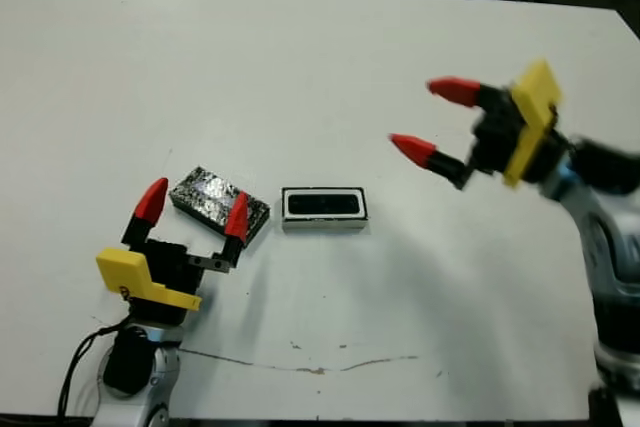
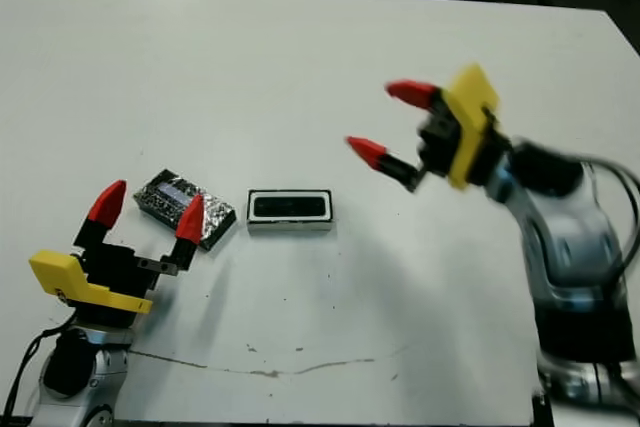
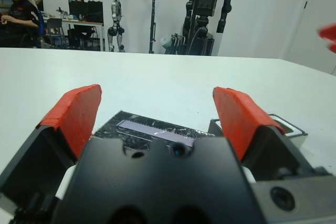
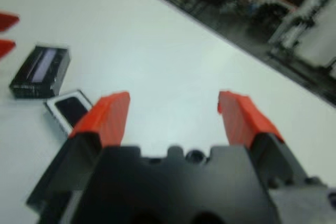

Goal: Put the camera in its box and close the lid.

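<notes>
Both grippers (spread) empty; camera (image 1: 323,205) inside box (image 1: 324,224).

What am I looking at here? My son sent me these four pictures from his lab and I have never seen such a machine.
It is a humanoid robot at a white table. Two pictures come from a camera on its head, looking down; the other two from cameras on its wrists, looking along the fingers. Each arm ends in a gripper with two red-tipped fingers: the left gripper is open near the table, and the right gripper is open in the air. Neither holds anything. On the table lie a flat black lid with a silvery speckled top and, beside it, a small white-rimmed box with a slim black camera in it.
</notes>
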{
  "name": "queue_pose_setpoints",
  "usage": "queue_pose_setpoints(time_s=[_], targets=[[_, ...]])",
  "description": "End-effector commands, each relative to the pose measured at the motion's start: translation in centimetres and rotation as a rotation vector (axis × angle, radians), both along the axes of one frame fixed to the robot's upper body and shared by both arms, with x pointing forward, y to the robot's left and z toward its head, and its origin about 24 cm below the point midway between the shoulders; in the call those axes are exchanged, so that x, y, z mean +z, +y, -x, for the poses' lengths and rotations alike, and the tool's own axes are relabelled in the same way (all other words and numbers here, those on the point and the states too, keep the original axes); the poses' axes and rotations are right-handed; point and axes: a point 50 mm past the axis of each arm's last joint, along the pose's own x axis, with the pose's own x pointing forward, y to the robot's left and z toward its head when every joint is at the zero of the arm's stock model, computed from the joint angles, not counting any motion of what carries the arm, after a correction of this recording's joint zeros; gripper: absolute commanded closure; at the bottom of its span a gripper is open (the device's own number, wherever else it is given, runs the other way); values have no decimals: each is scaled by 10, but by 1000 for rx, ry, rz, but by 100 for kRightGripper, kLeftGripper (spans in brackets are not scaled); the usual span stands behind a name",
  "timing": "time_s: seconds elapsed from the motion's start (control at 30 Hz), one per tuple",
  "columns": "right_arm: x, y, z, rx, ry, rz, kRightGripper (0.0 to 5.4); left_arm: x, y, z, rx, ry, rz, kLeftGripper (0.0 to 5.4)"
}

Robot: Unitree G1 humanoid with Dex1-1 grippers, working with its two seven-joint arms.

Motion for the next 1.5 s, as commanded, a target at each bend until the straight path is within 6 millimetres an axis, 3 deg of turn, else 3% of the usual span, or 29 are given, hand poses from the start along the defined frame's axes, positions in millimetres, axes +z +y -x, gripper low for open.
queue_pose_setpoints(time_s=[0.03,0.2,0.37,0.63,0.83,0.93,1.1,1.3,1.5], targets=[[-18,-15,22,-110,5,-77,162,6,10,-2,7,-14,-66,0],[-47,-28,53,-192,21,-208,239,30,24,-8,9,-80,-155,0],[-70,-27,74,-231,102,-349,318,62,42,-21,-90,-115,-294,0],[-78,-22,75,-205,163,-427,439,120,63,-51,-343,-49,-571,0],[-81,-22,74,-206,178,-423,533,160,71,-84,-692,162,-883,0],[-81,-21,73,-200,183,-430,539,175,63,-93,-880,244,-1090,0],[-81,-21,71,-194,180,-430,539,177,42,-105,-1113,341,-1231,0],[-81,-20,72,-200,180,-430,539,168,22,-109,-1220,392,-1328,0],[-81,-19,72,-209,182,-422,539,149,19,-118,-1308,533,-1269,0]])
